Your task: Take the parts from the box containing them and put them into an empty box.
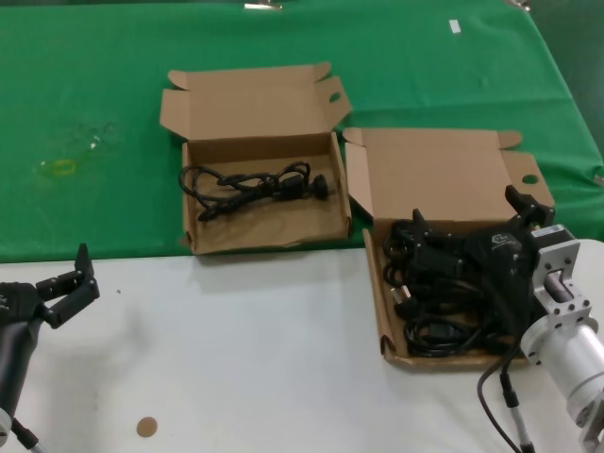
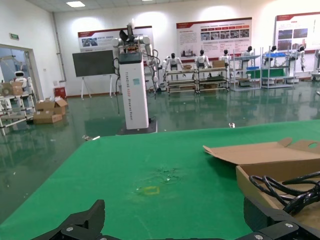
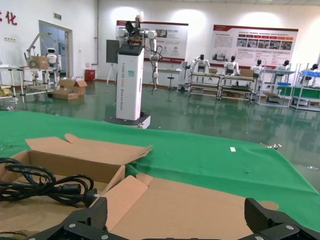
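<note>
Right claw (image 1: pixel 472 225) spread wide, empty, low over tangled parts (image 1: pixel 439 293) in the box containing them (image 1: pixel 376 283). Best closed on one loop only, lifted slowly towards the other box (image 1: pixel 200 241). Left claw (image 1: pixel 71 281) open, idle.

Cords (image 1: pixel 444 293) partly behind right pincer (image 1: pixel 472 222)

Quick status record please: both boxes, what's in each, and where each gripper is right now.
source box: robot's right, lid open, holds a pile of black power cords
receiving box: centre-left on the green cloth, lid open, one cord already inside
right gripper: jaws open, over the cord pile
left gripper: jaws open, over the white table, away from both boxes
</note>
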`<move>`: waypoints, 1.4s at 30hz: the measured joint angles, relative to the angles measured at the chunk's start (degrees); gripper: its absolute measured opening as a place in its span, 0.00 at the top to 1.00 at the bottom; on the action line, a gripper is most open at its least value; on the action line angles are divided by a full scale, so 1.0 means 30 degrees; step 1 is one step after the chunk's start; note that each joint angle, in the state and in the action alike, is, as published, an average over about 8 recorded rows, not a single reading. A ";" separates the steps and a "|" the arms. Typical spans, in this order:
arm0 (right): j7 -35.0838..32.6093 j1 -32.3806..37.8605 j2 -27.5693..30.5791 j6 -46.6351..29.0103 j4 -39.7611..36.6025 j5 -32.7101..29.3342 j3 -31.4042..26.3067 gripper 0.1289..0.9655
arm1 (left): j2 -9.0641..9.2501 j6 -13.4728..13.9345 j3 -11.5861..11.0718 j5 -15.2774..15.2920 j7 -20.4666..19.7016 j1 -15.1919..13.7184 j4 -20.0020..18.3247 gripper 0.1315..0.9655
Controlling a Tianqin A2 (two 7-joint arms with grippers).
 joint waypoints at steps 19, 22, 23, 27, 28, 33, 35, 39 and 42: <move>0.0000 0.0000 0.0000 0.0000 0.0000 0.0000 0.0000 0.00 | 0.0000 0.0000 0.0000 0.0000 0.0000 0.0000 0.0000 0.00; 0.0000 0.0000 0.0000 0.0000 0.0000 0.0000 0.0000 0.00 | 0.0000 0.0000 0.0000 0.0000 0.0000 0.0000 0.0000 0.00; 0.0000 0.0000 0.0000 0.0000 0.0000 0.0000 0.0000 0.00 | 0.0000 0.0000 0.0000 0.0000 0.0000 0.0000 0.0000 0.00; 0.0000 0.0000 0.0000 0.0000 0.0000 0.0000 0.0000 0.00 | 0.0000 0.0000 0.0000 0.0000 0.0000 0.0000 0.0000 0.00; 0.0000 0.0000 0.0000 0.0000 0.0000 0.0000 0.0000 0.00 | 0.0000 0.0000 0.0000 0.0000 0.0000 0.0000 0.0000 0.00; 0.0000 0.0000 0.0000 0.0000 0.0000 0.0000 0.0000 0.00 | 0.0000 0.0000 0.0000 0.0000 0.0000 0.0000 0.0000 0.00; 0.0000 0.0000 0.0000 0.0000 0.0000 0.0000 0.0000 0.00 | 0.0000 0.0000 0.0000 0.0000 0.0000 0.0000 0.0000 0.00; 0.0000 0.0000 0.0000 0.0000 0.0000 0.0000 0.0000 0.00 | 0.0000 0.0000 0.0000 0.0000 0.0000 0.0000 0.0000 0.00; 0.0000 0.0000 0.0000 0.0000 0.0000 0.0000 0.0000 0.00 | 0.0000 0.0000 0.0000 0.0000 0.0000 0.0000 0.0000 0.00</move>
